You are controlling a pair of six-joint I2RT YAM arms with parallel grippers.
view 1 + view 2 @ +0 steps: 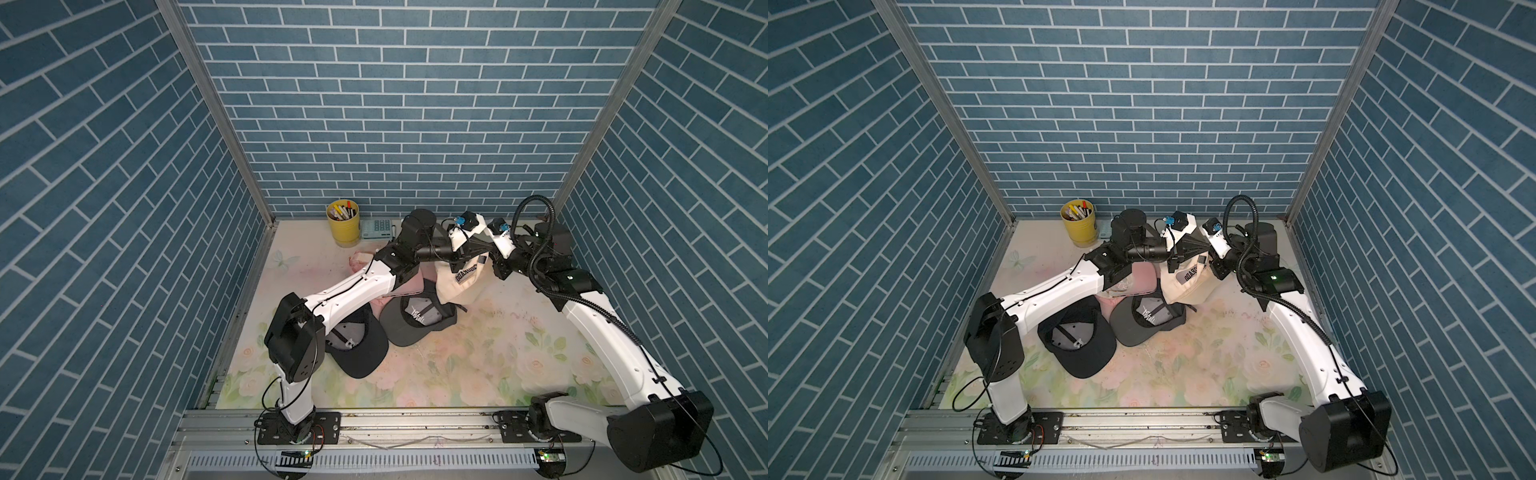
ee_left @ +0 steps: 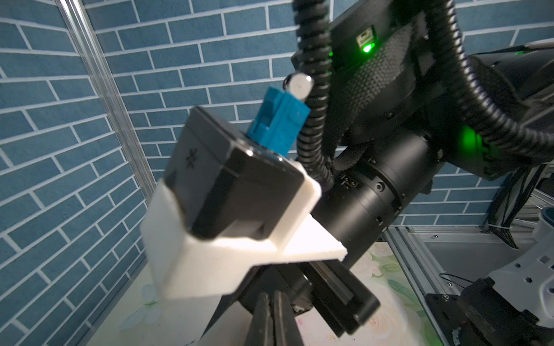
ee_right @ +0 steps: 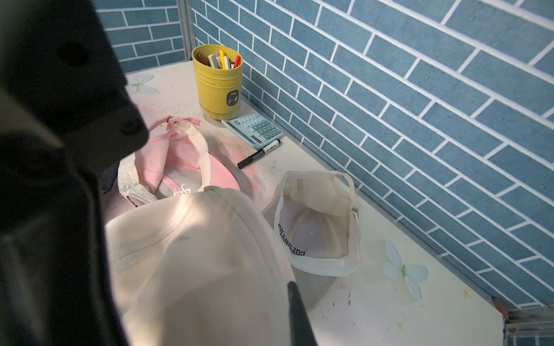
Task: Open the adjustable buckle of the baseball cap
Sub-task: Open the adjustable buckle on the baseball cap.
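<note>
1. Counting by kind, five caps are seen: the cream cap (image 3: 195,254) held in the air, a second cream cap (image 3: 317,221), one pink cap (image 3: 168,161), one grey cap (image 1: 399,332) and one black cap (image 1: 361,357).
2. One yellow pen cup (image 1: 343,226), one calculator (image 3: 253,129) and one black marker (image 3: 259,153) are grouped at the far edge of the bench (image 1: 457,374).
3. The cream cap is held clear of the bench toward its far right, between the two pincers and just beyond the grey cap.
4. Its long axis is laid from the pincers at the far end toward the near edge, and its lettered front is turned upward in both top views. Its buckle is hidden.
5. The right pincer (image 3: 295,299) is closed on the cream cap.
6. The left pincer (image 2: 272,314) is shut, with its fingers pressed together. Whether any strap is caught between them cannot be told.
</note>
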